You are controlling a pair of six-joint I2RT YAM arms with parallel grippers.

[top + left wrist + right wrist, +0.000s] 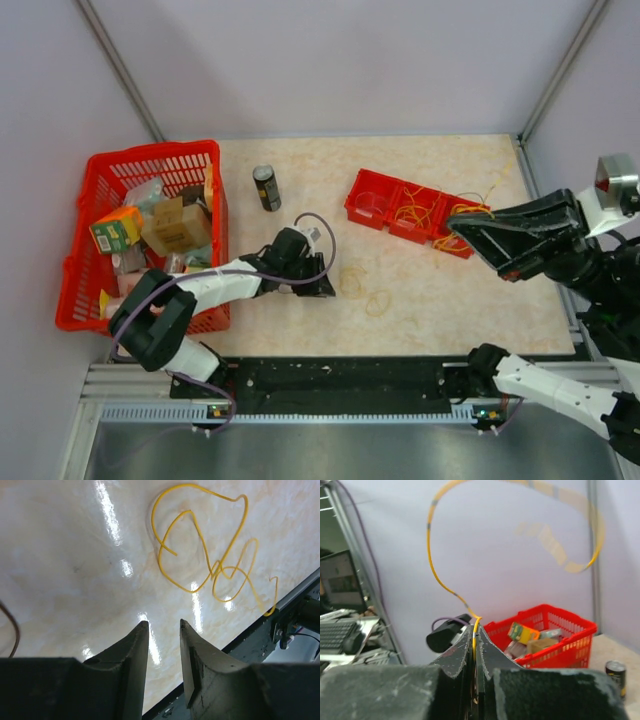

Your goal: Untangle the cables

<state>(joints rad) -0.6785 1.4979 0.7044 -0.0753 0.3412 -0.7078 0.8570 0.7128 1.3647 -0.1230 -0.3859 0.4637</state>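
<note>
Close to your near edge, the left gripper point(162, 625) sits low over the table point(480, 310), its fingers a little apart and nothing between them. Just past its tips, loose cables point(200, 545) lie flat on the table, yellow loops crossing one another. Further out on your right, the right gripper point(476, 630) is clamped on a yellow cable point(432, 545), which rises from the fingertips and arcs overhead. That gripper hangs over the right end of a red tray point(352, 210), where a yellow tangle point(418, 210) fills the middle and right compartments. A can point(266, 187) stands upright left of the tray, beside a red basket point(95, 180) holding boxes.
</note>
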